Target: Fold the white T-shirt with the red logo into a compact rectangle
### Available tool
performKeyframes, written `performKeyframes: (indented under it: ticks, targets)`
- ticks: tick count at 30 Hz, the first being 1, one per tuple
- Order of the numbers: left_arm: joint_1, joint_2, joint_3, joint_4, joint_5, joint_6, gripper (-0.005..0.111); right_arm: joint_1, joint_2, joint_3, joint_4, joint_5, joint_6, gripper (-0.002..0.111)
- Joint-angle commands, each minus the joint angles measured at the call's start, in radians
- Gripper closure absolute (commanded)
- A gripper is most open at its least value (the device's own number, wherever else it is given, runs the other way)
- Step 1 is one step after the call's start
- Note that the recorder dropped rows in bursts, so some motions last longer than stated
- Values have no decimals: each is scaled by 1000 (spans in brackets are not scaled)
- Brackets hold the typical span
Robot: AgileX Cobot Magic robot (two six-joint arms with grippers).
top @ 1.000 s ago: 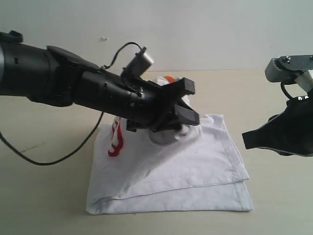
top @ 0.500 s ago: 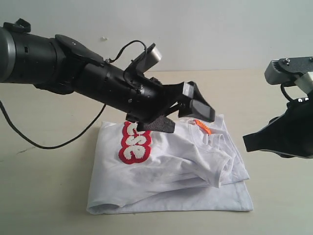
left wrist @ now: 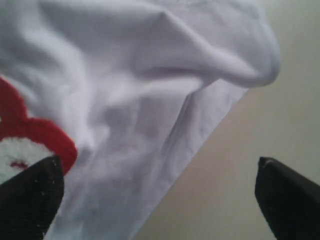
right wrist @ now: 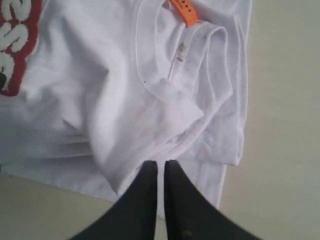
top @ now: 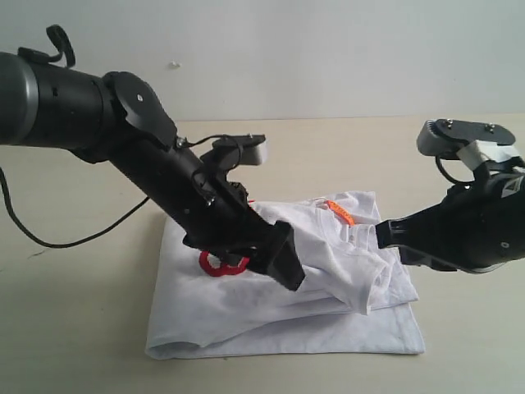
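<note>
The shirt (top: 328,283) lies part-folded under both arms, with a loose, rumpled flap (top: 361,275) on top. The left gripper (left wrist: 160,200) hangs just above it, jaws spread wide and empty, the logo (left wrist: 30,135) beside one finger. It is probably lined up to take or smooth that layer. The right gripper (right wrist: 159,167) has its jaws nearly together with no cloth between them. Its tips are still well above the flap's edge, seemingly ready to pinch it.
</note>
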Motion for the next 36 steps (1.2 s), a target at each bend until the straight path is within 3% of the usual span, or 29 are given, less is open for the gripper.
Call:
performKeyframes:
  ticks: [1,4,7,17,20,27,36]
  targets:
    - [-2,60,-2,29,47,-5,4,-5,69,1,57,-32,-1,86]
    - [-2,100,-2,29,59,-5,4,-5,106,1,74,-39,-3,74]
    - [-8,126,-2,30,62,-2,4,-5,126,1,121,-39,-53,69]
    - [-30,144,-2,23,82,26,4,-5,169,1,560,-73,-482,69]
    - [-30,144,-2,23,101,26,4,-5,219,1,593,-93,-515,74]
    - [-30,144,-2,19,174,26,4,-5,338,1,577,-230,-552,106]
    - [-30,144,-2,26,229,56,4,-5,424,1,507,-351,-550,108]
